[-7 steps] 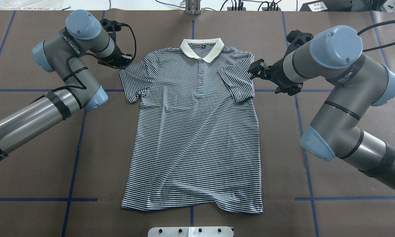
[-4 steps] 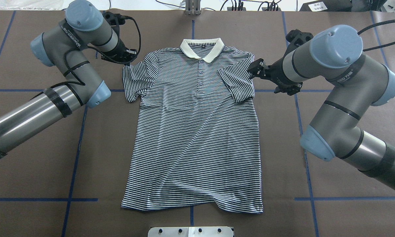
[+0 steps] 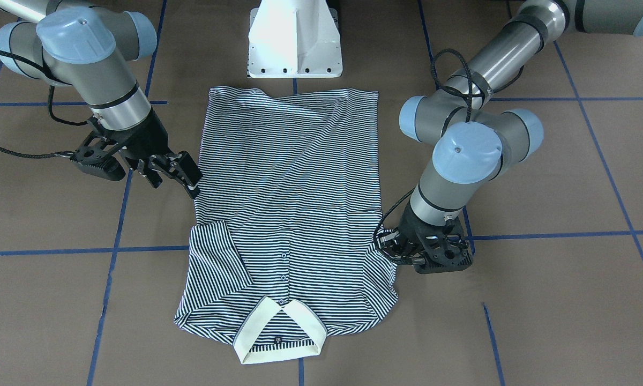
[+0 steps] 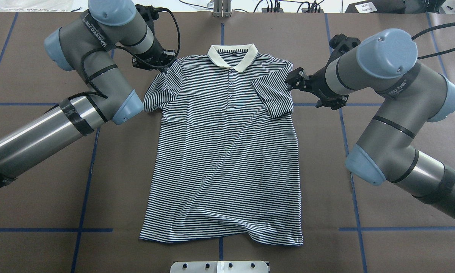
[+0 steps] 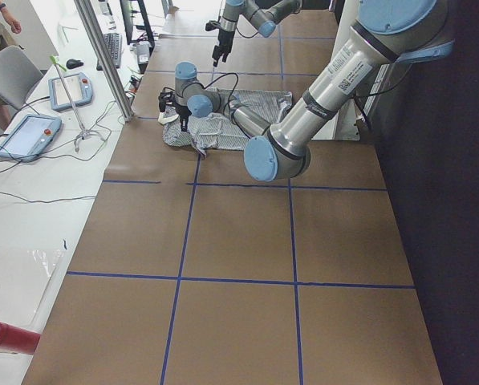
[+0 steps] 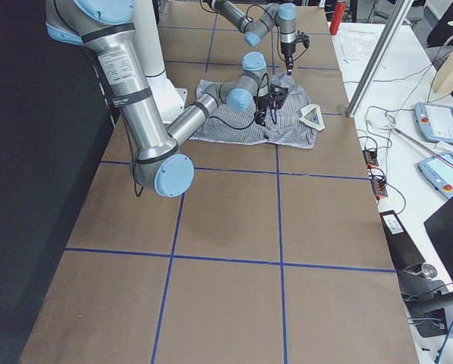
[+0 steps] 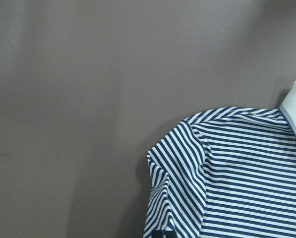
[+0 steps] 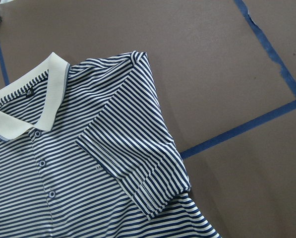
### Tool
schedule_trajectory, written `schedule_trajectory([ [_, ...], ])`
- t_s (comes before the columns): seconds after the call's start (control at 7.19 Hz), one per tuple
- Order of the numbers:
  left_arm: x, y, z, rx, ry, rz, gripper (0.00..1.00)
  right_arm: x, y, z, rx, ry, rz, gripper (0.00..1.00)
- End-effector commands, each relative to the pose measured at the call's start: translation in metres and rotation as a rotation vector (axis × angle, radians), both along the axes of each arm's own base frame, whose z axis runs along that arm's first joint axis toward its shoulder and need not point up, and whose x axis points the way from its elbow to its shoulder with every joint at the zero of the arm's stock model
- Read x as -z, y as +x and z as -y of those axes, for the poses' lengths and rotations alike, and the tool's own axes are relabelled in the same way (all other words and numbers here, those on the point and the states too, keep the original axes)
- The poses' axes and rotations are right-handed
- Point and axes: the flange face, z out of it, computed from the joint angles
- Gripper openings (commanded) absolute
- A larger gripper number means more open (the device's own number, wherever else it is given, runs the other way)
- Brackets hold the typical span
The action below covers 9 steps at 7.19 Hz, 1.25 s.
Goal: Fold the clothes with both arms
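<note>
Overhead exterior: left end effector [image 4: 162,62], pinched shut on the left sleeve [image 4: 156,93], has mostly moved upward over the last second, and the sleeve still splays out from the body. Right end effector [image 4: 292,80] hasn't moved; it looks open and empty, just beside the right sleeve [image 4: 273,94], which is already folded onto the chest. Polo shirt [image 4: 227,159] lies flat mid-tabletop [image 4: 41,197], collar far; likely second sleeve fold underway, body folds still to do.

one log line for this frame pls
phase: sleeve fold | left gripper: shut on polo shirt sleeve | right gripper: open, at shirt edge
</note>
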Motion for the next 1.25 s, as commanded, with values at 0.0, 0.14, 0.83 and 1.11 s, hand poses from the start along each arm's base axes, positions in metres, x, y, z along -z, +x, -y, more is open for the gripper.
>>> schedule_trajectory([
  [0.0,0.011,0.038,0.014,0.026,-0.026,-0.047,0.00,0.001,0.000,0.000,0.000,0.002,0.002,1.00],
  [0.14,0.002,0.048,0.016,0.056,0.005,-0.034,0.00,0.001,0.000,0.000,0.000,0.001,0.001,1.00],
  [0.83,0.014,0.101,0.006,0.133,0.023,-0.045,0.00,-0.001,0.000,0.000,0.001,0.000,-0.002,1.00],
  [1.11,0.011,0.103,0.005,0.139,0.032,-0.038,0.20,-0.002,-0.001,0.001,0.003,0.001,-0.004,1.00],
])
